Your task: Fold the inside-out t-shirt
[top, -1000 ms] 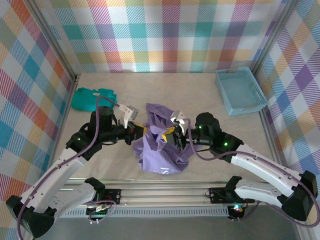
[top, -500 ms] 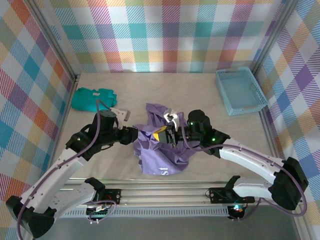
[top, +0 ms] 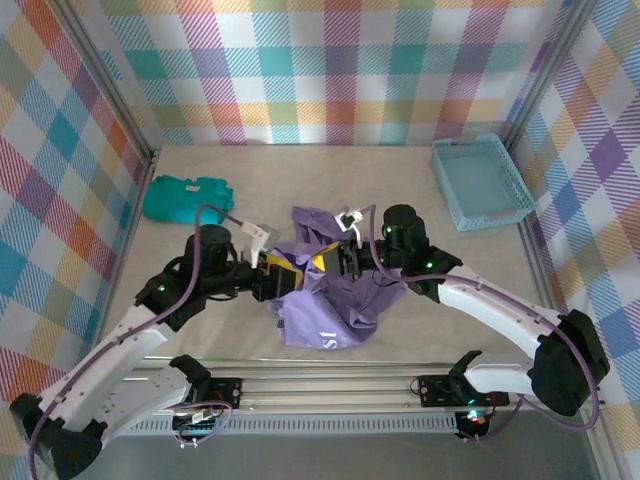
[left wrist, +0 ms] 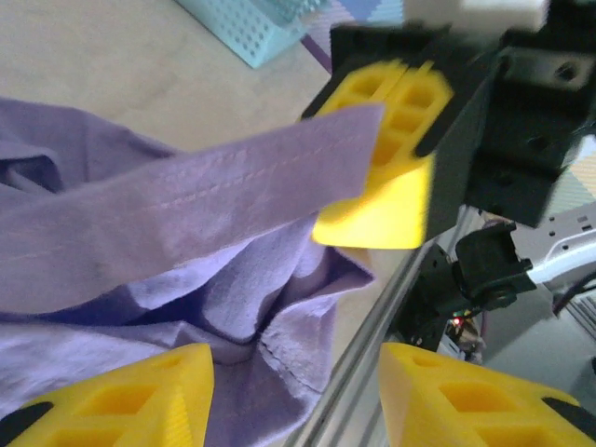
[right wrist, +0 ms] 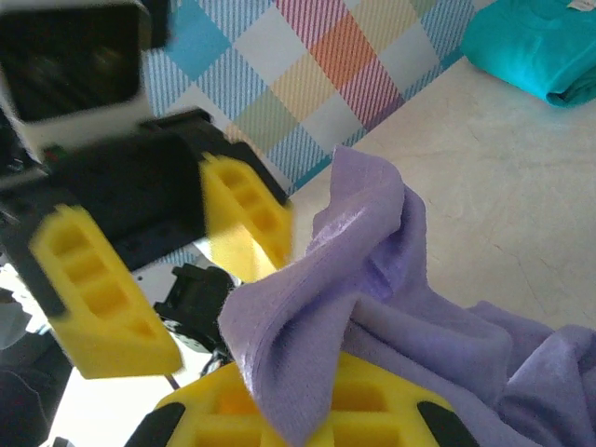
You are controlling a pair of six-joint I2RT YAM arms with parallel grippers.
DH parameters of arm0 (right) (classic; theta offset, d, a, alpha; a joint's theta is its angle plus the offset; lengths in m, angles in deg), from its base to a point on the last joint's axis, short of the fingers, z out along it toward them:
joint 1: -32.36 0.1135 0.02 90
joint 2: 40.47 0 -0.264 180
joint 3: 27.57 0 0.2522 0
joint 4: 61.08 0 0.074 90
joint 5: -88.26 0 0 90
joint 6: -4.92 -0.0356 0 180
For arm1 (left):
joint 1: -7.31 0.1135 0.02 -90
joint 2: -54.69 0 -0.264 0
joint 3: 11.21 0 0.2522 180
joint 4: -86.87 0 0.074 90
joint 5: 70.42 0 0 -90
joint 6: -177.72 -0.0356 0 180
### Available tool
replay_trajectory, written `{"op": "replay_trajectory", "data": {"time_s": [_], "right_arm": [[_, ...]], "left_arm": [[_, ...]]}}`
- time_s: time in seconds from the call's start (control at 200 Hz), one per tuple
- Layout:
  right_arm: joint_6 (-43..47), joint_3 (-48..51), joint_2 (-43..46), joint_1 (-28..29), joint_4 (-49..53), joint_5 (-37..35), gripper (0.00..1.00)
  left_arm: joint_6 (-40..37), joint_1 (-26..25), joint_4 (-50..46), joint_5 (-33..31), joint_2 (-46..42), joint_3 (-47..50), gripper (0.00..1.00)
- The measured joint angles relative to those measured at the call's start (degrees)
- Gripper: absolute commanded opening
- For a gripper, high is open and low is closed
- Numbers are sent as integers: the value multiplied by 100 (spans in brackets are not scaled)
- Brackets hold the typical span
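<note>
Lavender-purple soft-fabric short-sleeved t-shirt [top: 325,310] is lying crumpled in a heap at centre of the top view on the beige table [top: 300,175]. One part is being lifted off the pile between the two arms. Right gripper [top: 328,262] is pinching a flat stitched edge strip of the shirt, jaws pressed together on the cloth. In the left wrist view that strip is running from the left edge up to upper centre. Left gripper [top: 285,275] is sitting just beside it, slightly left of centre, jaws spread with nothing between them, facing the held strip.

Handling, as a guess: light and limp, so it is sagging and bunching wherever nobody is holding it. It looks neither fragile nor slippery, but layers are likely dragging together. The best hold looks like the stitched hem or a seam, gripping one layer only, a little along from the right pinch so the edge can be tensioned.

Teal-green folded garment [top: 185,196] is lying upper left and light blue plastic mesh basket [top: 482,180] upper right, both well apart from the shirt.
</note>
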Motion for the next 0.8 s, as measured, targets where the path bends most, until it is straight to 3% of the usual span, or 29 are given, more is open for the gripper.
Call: {"op": "replay_trajectory", "data": {"time_s": [0.225, 0.575, 0.65, 0.72, 0.8], "right_arm": [[-26, -15, 0, -149, 31, 275, 0], [-103, -15, 2, -157, 83, 323, 1], [-61, -50, 2, -157, 304, 160, 15], [11, -247, 4, -138, 1016, -612, 33], [87, -461, 79, -151, 1670, -1464, 42]], "left_arm": [[-111, -146, 214, 225, 448, 13, 44], [-214, -223, 334, 315, 708, 11, 3], [-186, -223, 339, 260, 693, 7, 0], [-74, -223, 352, 81, 601, 7, 0], [236, -227, 485, -221, 422, 7, 0]]}}
